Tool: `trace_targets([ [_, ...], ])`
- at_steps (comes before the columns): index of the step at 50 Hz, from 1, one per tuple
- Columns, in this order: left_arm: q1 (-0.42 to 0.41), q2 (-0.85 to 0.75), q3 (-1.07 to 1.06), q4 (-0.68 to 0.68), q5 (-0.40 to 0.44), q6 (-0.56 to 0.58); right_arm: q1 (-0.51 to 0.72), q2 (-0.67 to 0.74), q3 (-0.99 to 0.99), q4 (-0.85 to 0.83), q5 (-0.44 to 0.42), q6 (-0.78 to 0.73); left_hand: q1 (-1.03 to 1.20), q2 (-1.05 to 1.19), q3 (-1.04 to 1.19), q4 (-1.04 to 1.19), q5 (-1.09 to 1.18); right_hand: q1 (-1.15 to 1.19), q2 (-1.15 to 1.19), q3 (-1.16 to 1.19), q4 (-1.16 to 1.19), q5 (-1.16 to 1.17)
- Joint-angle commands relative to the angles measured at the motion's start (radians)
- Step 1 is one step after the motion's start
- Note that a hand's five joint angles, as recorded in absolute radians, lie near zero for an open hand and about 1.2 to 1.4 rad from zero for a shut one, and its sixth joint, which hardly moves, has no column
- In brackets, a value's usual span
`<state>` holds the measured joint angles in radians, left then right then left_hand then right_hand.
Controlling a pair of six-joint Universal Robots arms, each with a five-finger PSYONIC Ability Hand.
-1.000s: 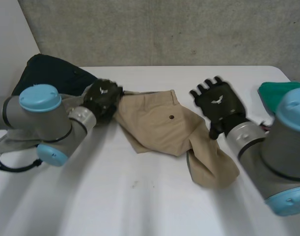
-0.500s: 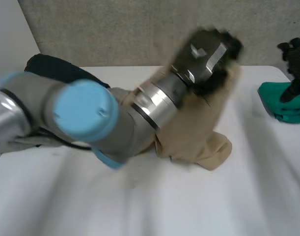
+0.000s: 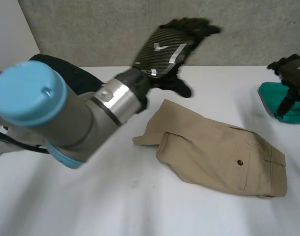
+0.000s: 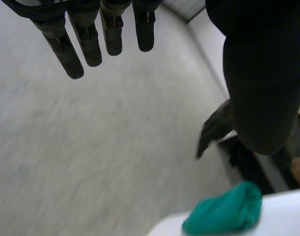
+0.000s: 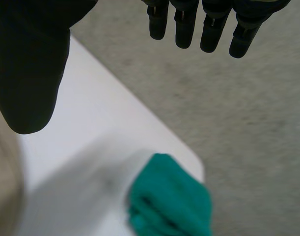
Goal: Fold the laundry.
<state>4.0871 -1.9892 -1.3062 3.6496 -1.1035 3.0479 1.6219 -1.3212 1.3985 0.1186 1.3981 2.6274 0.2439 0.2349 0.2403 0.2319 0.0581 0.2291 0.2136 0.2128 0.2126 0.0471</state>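
Note:
Tan shorts (image 3: 218, 150) lie folded over on the white table (image 3: 91, 206), right of the middle, back pocket button up. My left hand (image 3: 169, 46) hangs in the air above the table's far side, fingers straight and spread, holding nothing; its fingers (image 4: 91, 39) and thumb (image 4: 260, 83) stand apart in the left wrist view. My right hand (image 3: 294, 69) is at the far right, raised over a green cloth (image 3: 282, 101), open and empty, with straight fingers (image 5: 208, 24) and thumb (image 5: 29, 64).
A dark garment (image 3: 66, 73) and a grey one lie heaped at the table's back left, behind my left arm. The green cloth (image 5: 172, 199) sits bunched near the table's back right corner. A concrete wall (image 3: 115, 29) stands behind the table.
My left hand swept the shorts rightward across the table, then let go and rose open. The shorts now lie flipped over to the right. My right hand drew back toward the green cloth.

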Motion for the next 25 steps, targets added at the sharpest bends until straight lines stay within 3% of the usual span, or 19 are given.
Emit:
trace_targets([
  [1,0.102,-0.186,0.157,-0.273,-0.025,0.052,0.027,0.137,-0.124,0.190,-0.025,0.040,0.102,0.111,0.105,0.114,0.113,-0.055,-0.039,-0.038,-0.038,-0.047],
  [8,0.098,-0.397,0.394,-0.471,-0.110,0.181,0.021,0.211,-0.098,0.225,-0.021,0.048,0.128,0.137,0.132,0.140,0.139,0.058,0.074,0.075,0.075,0.066],
  [21,0.032,-0.572,0.522,-0.537,-0.116,0.310,0.024,0.303,-0.015,0.079,-0.018,0.036,0.096,0.105,0.099,0.108,0.107,0.058,0.074,0.075,0.075,0.066],
  [25,0.029,-0.586,0.519,-0.575,-0.116,0.342,0.029,0.333,-0.026,0.079,-0.018,0.033,0.242,0.251,0.246,0.254,0.253,0.196,0.211,0.212,0.212,0.203],
])
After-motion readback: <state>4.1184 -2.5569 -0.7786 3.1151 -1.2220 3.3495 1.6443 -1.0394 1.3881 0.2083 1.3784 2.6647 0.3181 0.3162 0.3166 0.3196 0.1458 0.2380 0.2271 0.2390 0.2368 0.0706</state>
